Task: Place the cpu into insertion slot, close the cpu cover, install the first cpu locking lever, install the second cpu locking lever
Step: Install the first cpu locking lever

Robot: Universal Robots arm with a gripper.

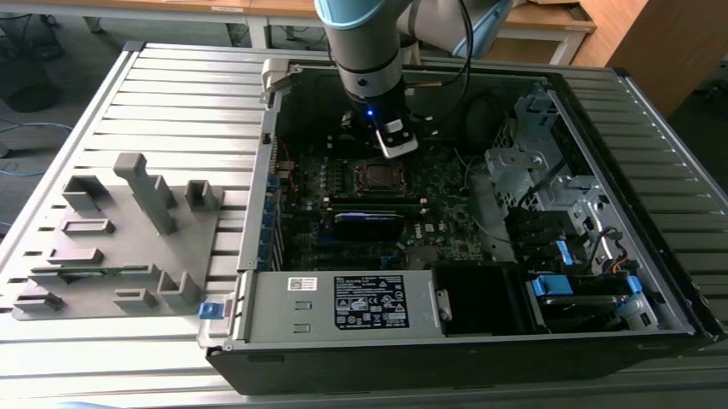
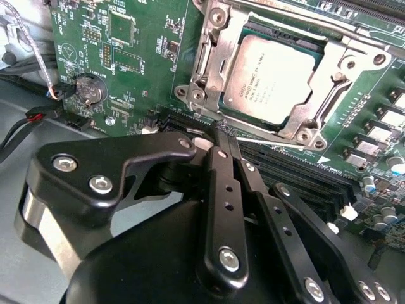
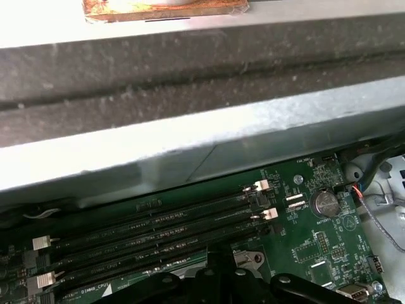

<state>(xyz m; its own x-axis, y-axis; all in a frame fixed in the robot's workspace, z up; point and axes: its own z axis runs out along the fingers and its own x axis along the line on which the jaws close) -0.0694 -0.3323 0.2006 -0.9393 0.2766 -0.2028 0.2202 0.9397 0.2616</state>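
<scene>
The cpu (image 2: 272, 79), a silver-grey square chip, lies flat in the insertion slot (image 1: 379, 176) on the green motherboard. The cpu cover (image 2: 214, 60), a silvery frame plate, is down around it, and the chip shows through its window. A thin metal locking lever (image 2: 329, 30) runs along the far side of the socket. My gripper (image 2: 223, 138) is shut with nothing visibly between its black fingers. Its tips sit just off one corner of the socket, over the memory slots (image 2: 297, 171). In the exterior view my gripper (image 1: 393, 146) hangs just behind the socket inside the case.
The grey case wall (image 3: 190, 158) stands close beside the memory slots (image 3: 152, 228). A coin battery (image 2: 88, 88) and loose cables (image 2: 25, 120) lie off to one side of the socket. A drive cage (image 1: 534, 170) and a power supply (image 1: 341, 302) fill the rest of the case. A grey fixture (image 1: 114, 239) sits outside on the exterior view's left.
</scene>
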